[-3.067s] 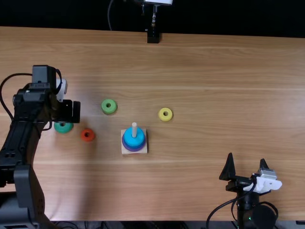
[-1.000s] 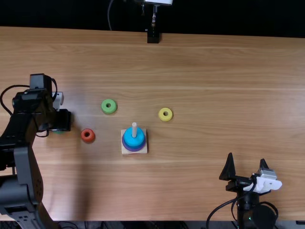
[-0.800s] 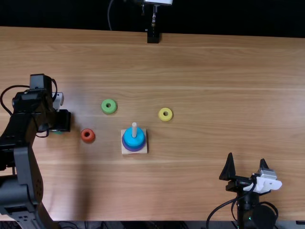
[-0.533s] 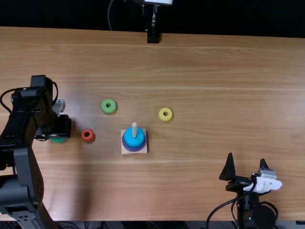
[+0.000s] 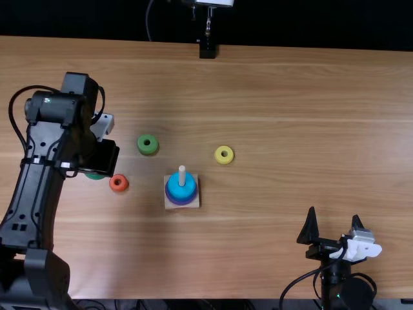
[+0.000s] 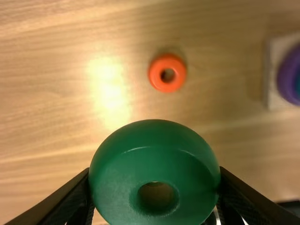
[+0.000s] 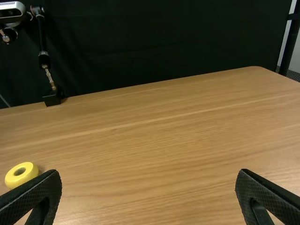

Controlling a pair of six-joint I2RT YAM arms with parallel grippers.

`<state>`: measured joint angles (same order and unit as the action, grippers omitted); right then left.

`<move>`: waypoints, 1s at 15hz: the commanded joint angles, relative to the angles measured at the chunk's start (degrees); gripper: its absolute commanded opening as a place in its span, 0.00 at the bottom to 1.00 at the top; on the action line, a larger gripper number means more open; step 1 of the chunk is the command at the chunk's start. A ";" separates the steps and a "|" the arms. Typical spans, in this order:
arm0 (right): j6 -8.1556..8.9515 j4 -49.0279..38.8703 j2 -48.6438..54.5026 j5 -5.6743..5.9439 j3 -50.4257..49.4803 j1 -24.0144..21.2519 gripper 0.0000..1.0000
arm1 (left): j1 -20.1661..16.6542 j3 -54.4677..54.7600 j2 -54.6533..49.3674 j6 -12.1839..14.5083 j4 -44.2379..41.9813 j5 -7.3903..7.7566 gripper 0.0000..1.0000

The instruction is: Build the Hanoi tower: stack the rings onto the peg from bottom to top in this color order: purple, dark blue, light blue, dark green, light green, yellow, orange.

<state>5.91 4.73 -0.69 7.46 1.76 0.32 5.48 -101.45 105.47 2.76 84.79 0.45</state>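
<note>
My left gripper (image 5: 98, 161) hangs above the table's left part, left of the light green ring (image 5: 148, 144). In the left wrist view the same gripper (image 6: 154, 192) is shut on the dark green ring (image 6: 154, 145), held clear of the wood. The orange ring (image 5: 119, 183) lies just beside it. The peg (image 5: 182, 175) rises from a square base, with the light blue ring (image 5: 181, 188) over darker rings, purple lowest. A yellow ring (image 5: 224, 155) lies right of the peg. My right gripper (image 5: 333, 231) stands open at the near right; in its wrist view the right gripper (image 7: 148, 192) holds nothing.
A camera stand (image 5: 207, 48) is at the table's far edge, in front of a black curtain. The left arm lies along the table's left side; the right arm is at the near edge, well away from the rings.
My left gripper went down toward the near side over the dark green ring, then lifted and moved right and away with it. The right arm kept still.
</note>
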 commanded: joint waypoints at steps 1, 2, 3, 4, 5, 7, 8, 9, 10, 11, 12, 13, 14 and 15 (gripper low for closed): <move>0.10 0.60 0.69 -0.08 -0.79 -0.23 1.00 | 2.00 -3.84 -1.58 -0.97 1.48 0.40 0.00; 0.10 0.60 0.69 -0.08 -0.88 -0.23 1.00 | 3.93 -6.30 -1.58 -2.98 2.75 0.40 0.00; 0.10 0.60 0.69 -0.08 -0.88 -0.40 1.00 | 6.30 -8.77 -1.58 -5.61 3.59 0.40 0.00; 0.10 0.60 0.69 -0.08 -0.79 -0.23 1.00 | 8.24 -10.96 -1.41 -7.72 3.80 0.40 0.00; 0.10 0.60 0.69 -0.08 -0.79 -0.40 1.00 | 10.17 -13.07 -1.32 -9.30 3.69 0.40 0.00; 0.10 0.60 0.69 -0.08 -0.79 -0.40 1.00 | 13.42 -15.53 -0.88 -12.15 3.80 0.40 0.00; 0.10 0.60 0.69 -0.08 -0.79 -0.40 1.00 | 15.09 -16.50 -0.62 -13.84 3.69 0.29 0.00; 0.10 0.60 0.69 -0.08 -0.79 -0.40 1.00 | 16.59 -16.85 -0.09 -15.10 3.69 0.29 0.00; 0.10 0.60 0.69 -0.08 -0.79 -0.40 1.00 | 18.17 -16.94 0.96 -15.74 3.69 0.29 0.00; 0.10 0.60 0.69 -0.08 -0.79 -0.40 1.00 | 19.31 -17.03 1.49 -16.05 3.69 0.29 0.00; 0.10 0.60 0.69 -0.08 -0.79 -0.23 1.00 | 20.10 -17.03 1.58 -16.58 3.69 0.29 0.00; 0.10 0.60 0.69 -0.08 -0.88 -0.40 1.00 | 20.89 -17.03 1.67 -17.53 3.69 0.29 0.00; 0.10 0.60 0.69 -0.08 -0.79 -0.40 1.00 | 21.68 -17.12 2.28 -18.37 3.69 0.29 0.00; 0.10 0.60 0.69 -0.08 -0.79 -0.40 1.00 | 22.21 -17.99 3.60 -18.80 3.69 0.29 0.00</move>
<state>5.89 4.73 -0.69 7.46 1.76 0.34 27.09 -117.38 107.66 -14.33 88.51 0.47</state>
